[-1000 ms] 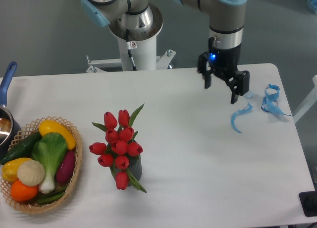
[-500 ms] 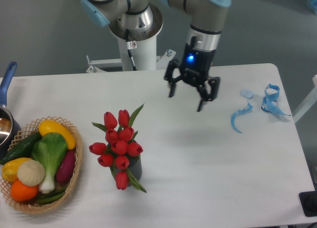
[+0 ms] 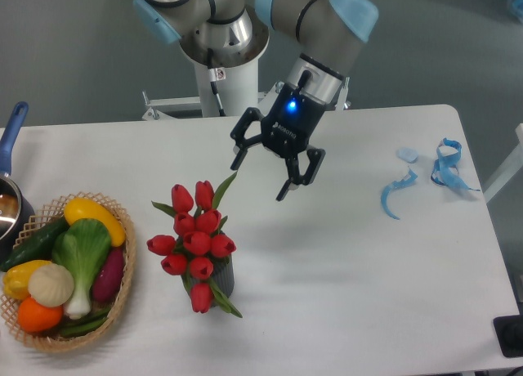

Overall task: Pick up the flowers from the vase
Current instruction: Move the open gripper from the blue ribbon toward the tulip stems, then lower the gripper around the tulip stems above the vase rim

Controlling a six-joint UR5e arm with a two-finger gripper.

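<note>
The flowers (image 3: 194, 240), a bunch of red closed tulip buds with narrow green leaves, stand in the vase (image 3: 223, 279), a small dark grey cylinder mostly hidden by the blooms. My gripper (image 3: 260, 178) hangs open above the table, up and to the right of the bunch. One of its fingertips is close to the tallest green leaf, and nothing sits between its fingers.
A wicker basket (image 3: 122, 294) of colourful vegetables sits at the left front. A pot with a blue handle (image 3: 10, 135) is at the far left edge. Blue ribbon scraps (image 3: 445, 167) lie at the right rear. The robot base (image 3: 226, 82) stands behind the table.
The gripper has swept leftward from the right rear of the table toward the flowers, tilting as it went. The flowers and vase have not moved.
</note>
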